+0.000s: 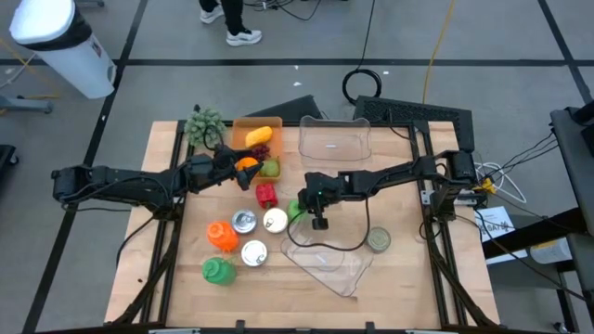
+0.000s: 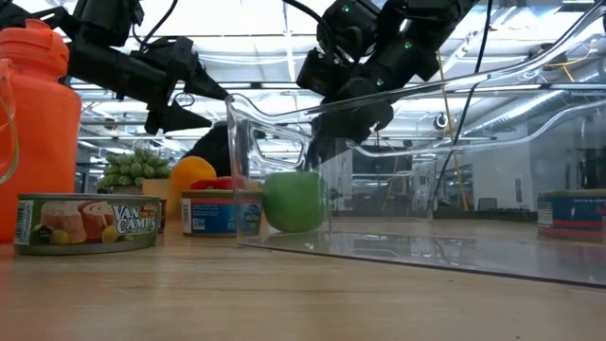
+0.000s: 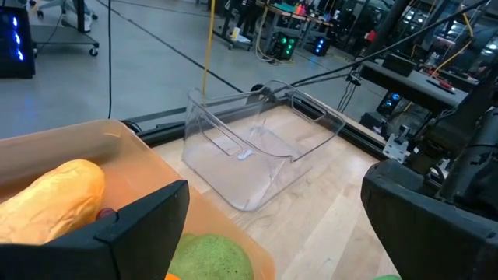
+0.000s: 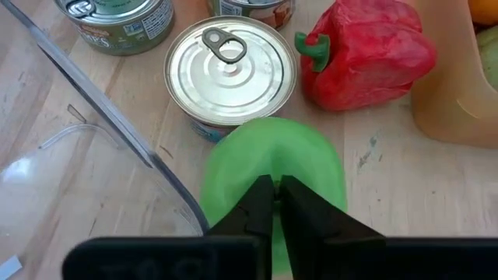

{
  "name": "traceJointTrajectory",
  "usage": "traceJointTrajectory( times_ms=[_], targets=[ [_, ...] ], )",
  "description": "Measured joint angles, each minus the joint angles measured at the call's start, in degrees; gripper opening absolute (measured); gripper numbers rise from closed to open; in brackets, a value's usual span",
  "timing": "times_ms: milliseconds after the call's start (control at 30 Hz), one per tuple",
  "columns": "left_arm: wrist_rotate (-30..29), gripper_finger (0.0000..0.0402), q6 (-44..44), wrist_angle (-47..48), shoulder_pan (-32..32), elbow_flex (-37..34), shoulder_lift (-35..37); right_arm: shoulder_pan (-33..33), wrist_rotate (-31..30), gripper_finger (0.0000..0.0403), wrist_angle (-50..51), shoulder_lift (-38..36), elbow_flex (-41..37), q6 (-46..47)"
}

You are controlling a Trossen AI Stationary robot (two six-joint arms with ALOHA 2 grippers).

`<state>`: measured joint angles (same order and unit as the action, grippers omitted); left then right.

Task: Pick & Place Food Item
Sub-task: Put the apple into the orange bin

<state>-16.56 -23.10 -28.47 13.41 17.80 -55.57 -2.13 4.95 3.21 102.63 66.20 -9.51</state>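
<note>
Near the centre of the high view, on the wooden surface (image 1: 399, 278): green apple (image 1: 295, 210), touching or almost touching the wall of the tilted clear container (image 1: 325, 264). Directly over it, right gripper (image 1: 318, 221), fingers (image 4: 253, 206) pressed together with no gap, tips against the top of the fruit. Too narrow to enclose the apple, so probably pinching at the stem or only touching; cannot tell which. Toward the upper left, left gripper (image 1: 227, 160) waiting above the orange tray (image 1: 239, 125), fingers spread fully, holding nothing. Close around the apple: silver can (image 4: 229, 70) just behind, red pepper (image 4: 366, 54) beside, container wall on the other side. Little room for a sideways approach, hence probably the position straight above.
</note>
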Motion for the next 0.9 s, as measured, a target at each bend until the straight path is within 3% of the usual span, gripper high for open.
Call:
traceJointTrajectory(
  times_ms=[500, 733, 900],
  targets=[
    [0.0, 0.0395, -0.4, 1.4, 0.0, 0.0, 0.0, 0.4, -0.9, 0.0003, -4.0, -2.1, 0.0, -3.2],
    [0.0, 0.0395, -1.1, 1.3, 0.0, 0.0, 0.0, 0.3, -6.5, 0.0003, -4.7, -5.6, 0.0, -4.9],
    [2.9, 0.0395, -1.5, 1.3, 0.0, 0.0, 0.0, 0.0, -6.6, 0.0002, -4.8, -9.9, -0.9, -5.4]
  ],
)
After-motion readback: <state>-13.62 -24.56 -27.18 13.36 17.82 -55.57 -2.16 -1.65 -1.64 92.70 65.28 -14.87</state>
